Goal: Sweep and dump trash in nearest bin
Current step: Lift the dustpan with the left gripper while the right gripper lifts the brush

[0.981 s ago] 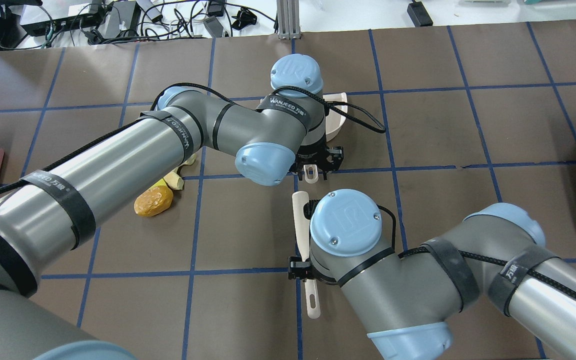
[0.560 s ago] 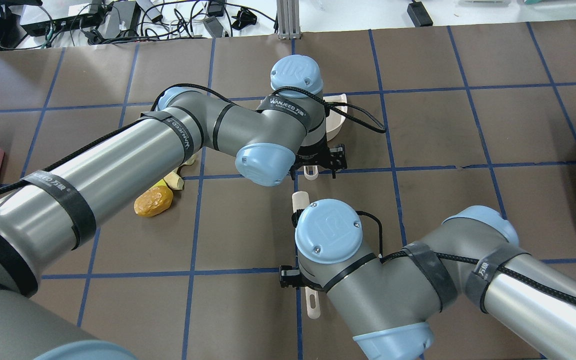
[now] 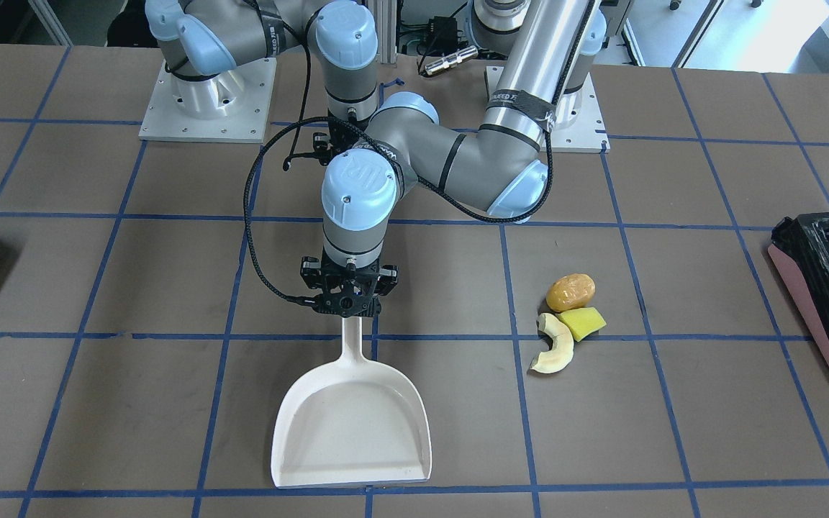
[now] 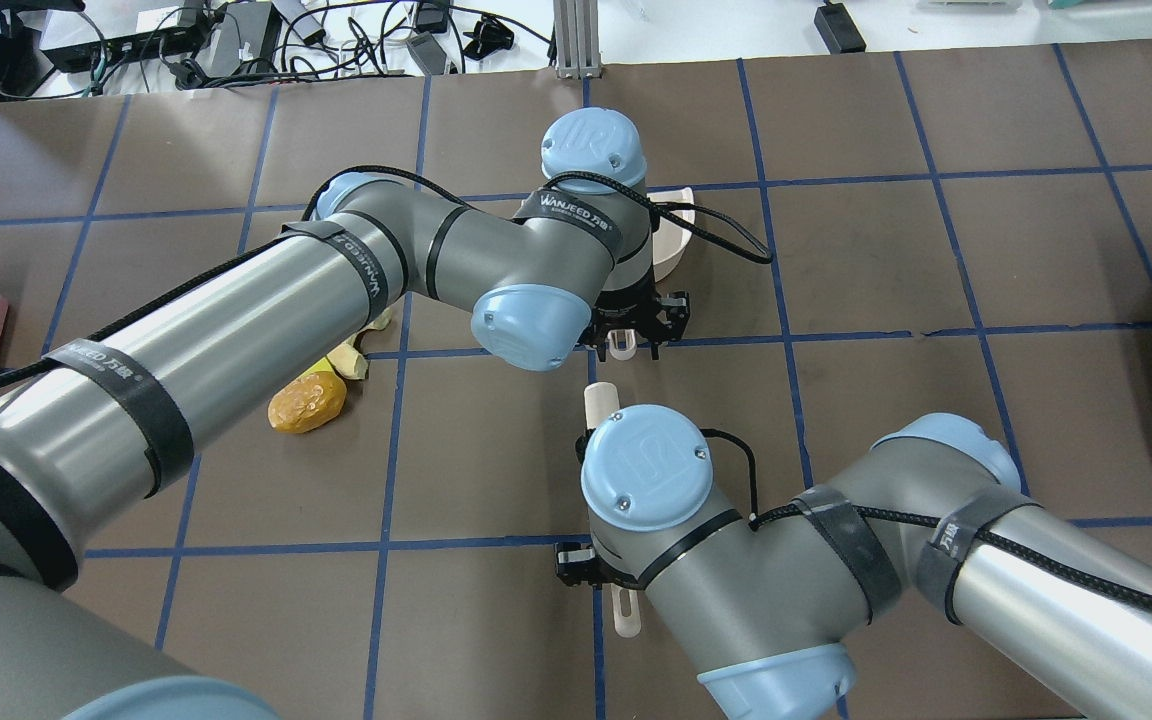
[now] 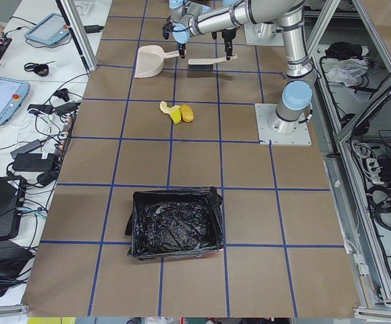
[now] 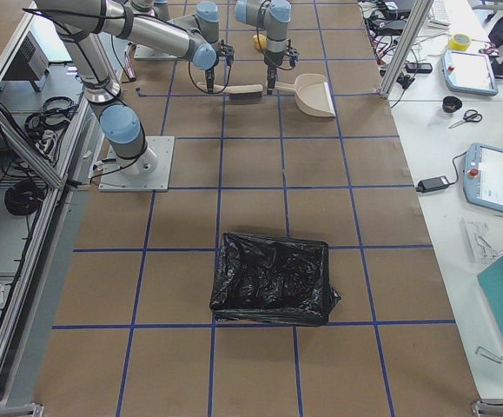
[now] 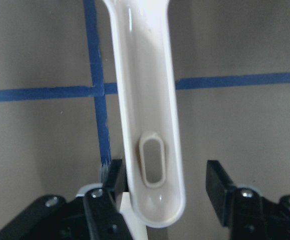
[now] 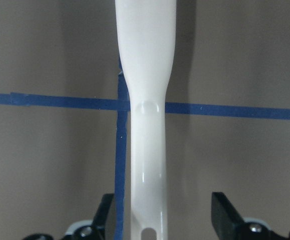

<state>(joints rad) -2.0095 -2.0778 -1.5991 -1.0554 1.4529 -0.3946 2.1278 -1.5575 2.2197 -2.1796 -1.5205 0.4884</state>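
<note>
The trash lies together on the table: an orange-brown lump (image 3: 571, 291), a yellow wedge (image 3: 582, 323) and a pale crescent (image 3: 555, 345). From overhead only the lump (image 4: 307, 403) shows whole. The pink-sided bin (image 3: 810, 338) with its black bag stands at the table's end on my left. My left gripper (image 7: 167, 182) is open, with the white dustpan's (image 3: 353, 424) handle (image 7: 147, 100) between its fingers. My right gripper (image 8: 165, 212) is open astride the white brush handle (image 8: 145, 125).
A second black-lined bin (image 6: 273, 276) stands at the table's other end, on my right. The dustpan's mouth faces away from me. The brush (image 6: 238, 91) lies just behind the dustpan. My two wrists are close together (image 4: 636, 400).
My right wrist has moved left and toward me along the brush handle, covering more of it. My left gripper has stayed over the dustpan handle.
</note>
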